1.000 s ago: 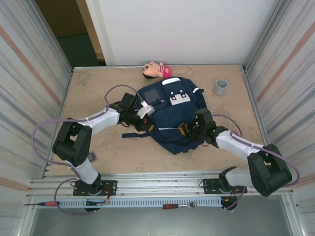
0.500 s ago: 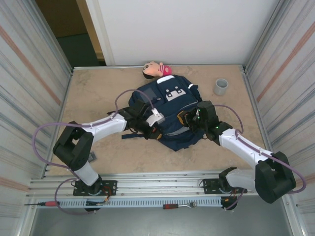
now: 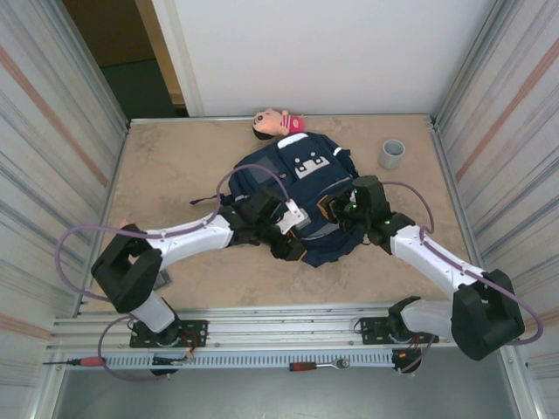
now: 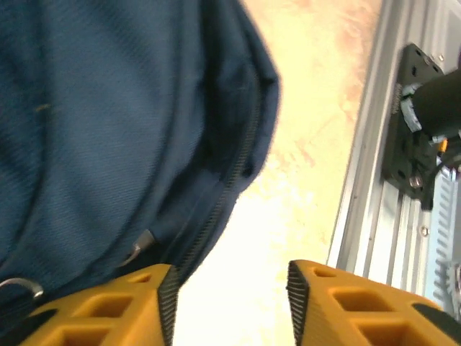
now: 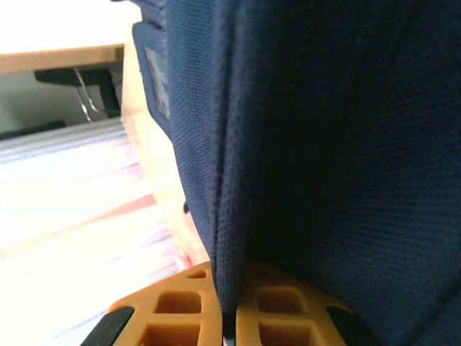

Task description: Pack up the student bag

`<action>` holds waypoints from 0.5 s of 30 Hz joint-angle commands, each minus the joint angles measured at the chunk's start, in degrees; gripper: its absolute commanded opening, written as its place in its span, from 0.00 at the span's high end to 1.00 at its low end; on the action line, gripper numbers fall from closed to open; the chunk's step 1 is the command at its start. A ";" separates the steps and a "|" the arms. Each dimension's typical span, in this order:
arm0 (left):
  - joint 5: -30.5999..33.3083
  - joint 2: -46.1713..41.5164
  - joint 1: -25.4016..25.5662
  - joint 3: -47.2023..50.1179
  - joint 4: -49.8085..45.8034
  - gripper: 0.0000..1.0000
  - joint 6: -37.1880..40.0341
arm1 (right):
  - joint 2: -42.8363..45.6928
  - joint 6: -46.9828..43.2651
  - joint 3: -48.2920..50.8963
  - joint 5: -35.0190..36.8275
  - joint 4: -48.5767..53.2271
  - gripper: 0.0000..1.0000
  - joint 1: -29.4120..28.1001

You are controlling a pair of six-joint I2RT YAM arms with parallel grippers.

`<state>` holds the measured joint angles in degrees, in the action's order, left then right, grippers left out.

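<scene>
Navy student bag (image 3: 306,194), contents hidden; right fingers (image 5: 180,310) pinch its fabric, left fingers (image 4: 108,310) stand apart beside it.

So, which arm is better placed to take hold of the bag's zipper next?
Left, probably. The left gripper is open and empty, with the zipper of the student bag right beside it. The right gripper is shut on a fold of the bag, so it looks busy holding it.

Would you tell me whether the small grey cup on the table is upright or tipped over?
Upright: the small grey cup stands on its base, its round open mouth facing up.
</scene>
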<state>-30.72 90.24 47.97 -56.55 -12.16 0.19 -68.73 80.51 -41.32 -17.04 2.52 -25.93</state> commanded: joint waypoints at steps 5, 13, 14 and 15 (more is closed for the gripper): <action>10.15 -16.77 -0.33 4.43 -0.35 0.26 18.72 | -1.57 -22.71 -9.86 -17.67 11.74 1.00 4.38; 20.34 -21.10 -1.78 7.66 -1.36 0.11 38.31 | -3.18 -34.18 -15.77 -28.49 18.69 1.00 5.02; 21.13 -20.26 -1.79 7.62 -0.85 0.10 39.49 | -3.27 -34.68 -16.19 -29.33 19.03 1.00 5.03; 21.58 -19.46 -1.90 7.60 -0.32 0.09 40.41 | -3.27 -35.09 -16.50 -29.95 19.28 1.00 5.02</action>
<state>-13.72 69.36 46.68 -49.74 -12.19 32.12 -72.42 51.96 -54.35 -36.29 20.25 -20.49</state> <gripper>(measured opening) 0.905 0.063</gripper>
